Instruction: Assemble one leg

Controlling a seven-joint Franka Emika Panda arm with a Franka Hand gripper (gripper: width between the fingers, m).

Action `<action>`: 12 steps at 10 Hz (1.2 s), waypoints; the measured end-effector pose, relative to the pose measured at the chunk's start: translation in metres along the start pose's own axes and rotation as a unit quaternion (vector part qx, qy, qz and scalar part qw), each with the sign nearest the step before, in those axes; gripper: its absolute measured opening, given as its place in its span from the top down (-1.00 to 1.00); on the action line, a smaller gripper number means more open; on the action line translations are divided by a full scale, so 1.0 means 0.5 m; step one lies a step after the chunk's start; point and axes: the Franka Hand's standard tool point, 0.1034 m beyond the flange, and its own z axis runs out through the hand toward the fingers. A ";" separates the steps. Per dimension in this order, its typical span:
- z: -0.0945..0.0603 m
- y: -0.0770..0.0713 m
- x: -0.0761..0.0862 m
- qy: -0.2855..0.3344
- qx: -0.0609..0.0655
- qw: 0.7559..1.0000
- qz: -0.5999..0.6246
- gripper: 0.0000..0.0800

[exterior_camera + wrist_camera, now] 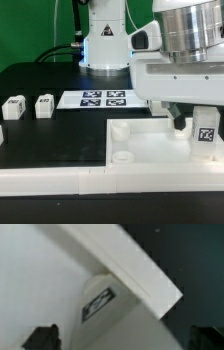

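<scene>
On the exterior view's right, the leg (205, 133) stands on the white panel (140, 152) upon the black desk (50, 140); above it the pincer (123, 339) hangs released, fingers spread wide

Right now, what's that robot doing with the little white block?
The robot arm hovers over a leg standing at the corner of the big white panel. Its fingers are spread open and aren't touching the leg. Two more legs sit on the table at the exterior view's left, near the marker board.
</scene>
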 end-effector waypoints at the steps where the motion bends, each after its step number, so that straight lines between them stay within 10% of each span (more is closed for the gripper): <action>1: -0.005 -0.008 -0.001 0.004 -0.013 0.998 -0.066 -0.62; 3: -0.004 -0.008 -0.001 0.007 -0.020 0.987 -0.161 -0.62; 7: -0.003 -0.004 0.001 0.008 -0.020 0.996 -0.084 0.25; 12: -0.001 0.011 0.008 0.004 -0.011 0.970 0.243 0.25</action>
